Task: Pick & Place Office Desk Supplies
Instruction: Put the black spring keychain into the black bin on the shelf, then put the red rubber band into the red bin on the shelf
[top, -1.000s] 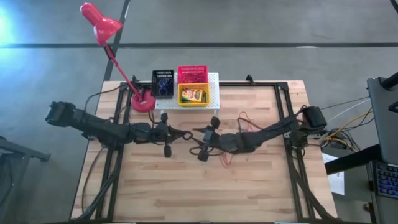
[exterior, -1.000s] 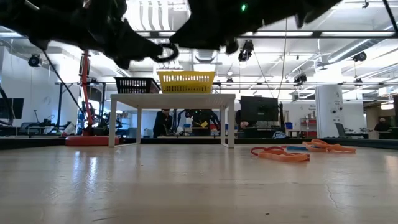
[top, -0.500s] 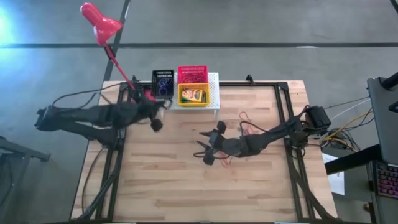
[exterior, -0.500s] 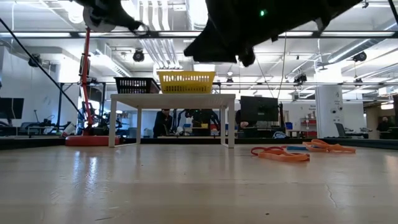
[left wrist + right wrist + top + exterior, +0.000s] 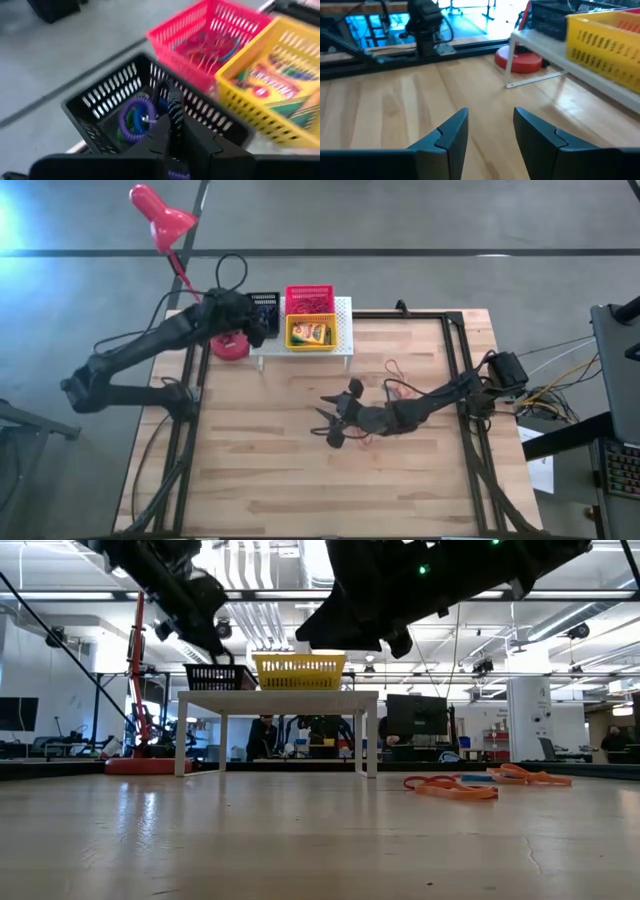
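Left arm: reaches from the bench's left edge up to the back-left corner, elbow bent, its left gripper (image 5: 257, 323) poised over the black mesh basket (image 5: 264, 311)
Left fingers: nearly together above the basket's inside, a dark ribbed ring (image 5: 175, 107) standing between the tips; whether they grip it cannot be told
Right arm: stretches from the right side low across the middle of the bench, the right gripper (image 5: 335, 420) pointing left over bare wood
Right fingers: spread apart (image 5: 452, 131), nothing between them
Black basket: at the left end of the white perforated stand (image 5: 343, 330), holding a purple coiled ring (image 5: 137, 116) and other small rings
Red mesh basket: (image 5: 309, 299) behind on the stand, rubber bands inside
Yellow mesh basket: (image 5: 311, 333) in front of the red one, a crayon box (image 5: 281, 86) lying in it
Loose rubber bands: (image 5: 451, 787) red-orange, on the bench near the right arm's forearm
Red desk lamp: (image 5: 160, 215) base just left of the stand, beside the left gripper
Change from a second ago: the two grippers met at mid-bench, tips close together; the left arm has since swung back and up to the black basket, while the right gripper has barely shifted from the middle
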Controlling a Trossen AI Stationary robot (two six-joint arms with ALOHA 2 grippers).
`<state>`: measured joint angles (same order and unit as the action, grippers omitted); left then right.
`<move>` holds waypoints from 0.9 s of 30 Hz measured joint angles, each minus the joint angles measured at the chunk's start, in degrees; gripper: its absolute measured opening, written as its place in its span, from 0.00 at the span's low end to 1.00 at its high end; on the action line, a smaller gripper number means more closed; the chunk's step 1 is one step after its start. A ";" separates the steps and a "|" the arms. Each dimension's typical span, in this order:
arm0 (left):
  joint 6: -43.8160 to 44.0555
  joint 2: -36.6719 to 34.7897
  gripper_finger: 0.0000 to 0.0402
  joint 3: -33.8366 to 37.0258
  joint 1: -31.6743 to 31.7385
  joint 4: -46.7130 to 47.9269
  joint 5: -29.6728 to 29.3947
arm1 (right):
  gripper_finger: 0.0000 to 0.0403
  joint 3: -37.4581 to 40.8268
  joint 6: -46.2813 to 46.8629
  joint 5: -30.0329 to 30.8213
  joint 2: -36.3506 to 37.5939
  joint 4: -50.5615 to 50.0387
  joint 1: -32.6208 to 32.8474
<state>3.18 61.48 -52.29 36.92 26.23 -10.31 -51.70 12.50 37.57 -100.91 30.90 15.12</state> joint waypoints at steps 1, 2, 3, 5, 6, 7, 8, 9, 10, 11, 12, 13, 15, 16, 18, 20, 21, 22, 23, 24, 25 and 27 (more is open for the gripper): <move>-0.08 0.80 0.13 0.02 0.88 0.21 1.05 | 0.37 0.00 -0.03 -0.07 0.03 -0.36 0.19; -0.19 1.69 0.15 0.02 1.48 0.60 1.64 | 0.37 0.00 -0.03 -0.07 0.03 -0.55 0.37; -0.21 2.40 0.17 0.02 1.83 1.17 2.18 | 0.37 0.02 -0.32 -0.07 0.17 -0.65 0.51; -0.30 3.61 0.22 0.02 1.96 1.64 2.36 | 0.36 0.31 -1.34 0.02 0.89 -1.02 0.99; -0.40 4.02 0.25 0.02 1.91 1.64 2.45 | 0.36 0.31 -2.11 0.12 1.29 -1.16 1.24; -0.41 4.28 0.27 0.02 1.83 1.67 2.48 | 0.36 0.31 -2.51 0.10 2.06 -1.99 1.57; -0.41 4.41 0.30 0.01 1.68 1.66 2.57 | 0.36 0.31 -2.84 0.10 3.02 -3.70 1.93; -0.41 4.40 0.33 -0.12 1.57 1.77 2.61 | 0.36 0.31 -2.80 0.08 4.01 -5.31 2.25; -0.41 4.24 0.36 -0.33 1.58 1.91 2.58 | 0.36 0.28 -2.25 0.09 5.34 -7.74 2.45; -0.41 3.93 0.39 -0.54 1.58 1.97 2.60 | 0.36 0.30 -1.33 0.21 6.69 -10.88 2.67; -0.41 3.49 0.42 -0.86 1.46 2.10 2.56 | 0.36 0.29 0.29 0.43 8.15 -14.20 2.82; -0.41 3.06 0.44 -1.33 1.33 2.09 2.56 | 0.36 0.28 2.41 0.79 9.69 -17.96 3.01; -0.86 1.99 0.49 -2.25 0.79 2.15 2.89 | 0.36 0.28 8.65 0.96 12.48 -26.16 3.34; -1.35 1.41 0.51 -2.67 0.36 2.19 3.93 | 0.35 0.32 12.14 0.36 13.67 -30.38 3.55; -1.52 0.11 0.53 -2.99 -1.11 2.08 6.98 | 0.35 0.69 18.77 -3.26 15.25 -37.62 3.83; -1.53 -1.14 0.54 -2.55 -3.18 0.44 10.49 | 0.35 2.05 23.81 -7.99 15.94 -42.79 3.95; -1.53 -1.68 0.54 -2.16 -4.71 -0.69 11.94 | 0.35 3.19 25.59 -10.12 15.97 -43.63 3.95; -1.54 -2.11 0.54 -1.69 -6.26 -1.43 12.99 | 0.35 4.41 26.68 -11.88 15.90 -43.53 3.91; -1.61 -2.43 0.53 -1.24 -8.02 -2.15 13.43 | 0.35 5.76 27.00 -13.12 15.62 -42.72 3.89; -1.77 -2.65 0.52 -0.73 -10.08 -3.28 13.55 | 0.36 7.23 27.14 -14.15 15.41 -41.75 3.87; -1.93 -2.72 0.51 -0.17 -12.21 -4.50 13.53 | 0.37 8.61 26.80 -14.87 14.87 -40.50 3.83; -2.92 -2.77 0.49 1.22 -16.61 -7.27 13.56 | 0.39 11.05 24.93 -15.77 13.52 -37.93 3.65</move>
<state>0.25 58.70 -51.07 20.31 18.96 3.25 -40.65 37.43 21.80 -87.39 -7.03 18.76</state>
